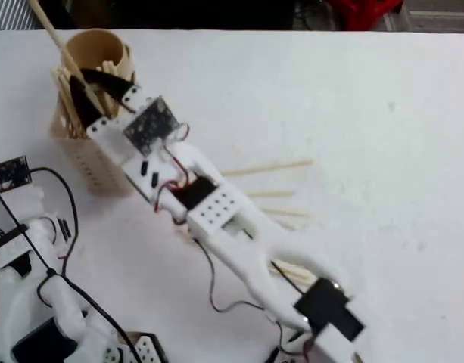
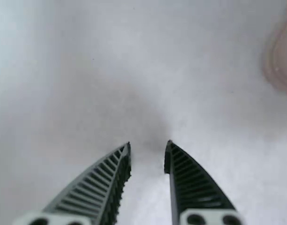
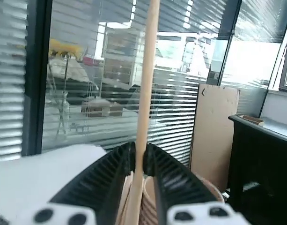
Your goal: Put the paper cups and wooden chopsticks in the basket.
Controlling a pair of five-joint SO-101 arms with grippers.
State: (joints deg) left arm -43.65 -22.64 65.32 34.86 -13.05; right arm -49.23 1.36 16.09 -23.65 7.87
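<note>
Right wrist view showed the right claw (image 3: 139, 152) clenched on a wooden chopstick (image 3: 148, 70) held above the basket (image 1: 91, 162), while the left claw (image 2: 147, 147) stood released.

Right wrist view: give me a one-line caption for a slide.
The right arm's jaws shut on one wooden chopstick that sticks out well past them, with more chopsticks bunched close beyond.

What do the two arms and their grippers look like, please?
The right arm and left arm are white printed shells with black servo blocks; thin red and black cables loop along the right arm, a thicker black cable over the left. The left gripper and right gripper have black tapering fingers, visibly ribbed on the left, on white mounts with round holes.
</note>
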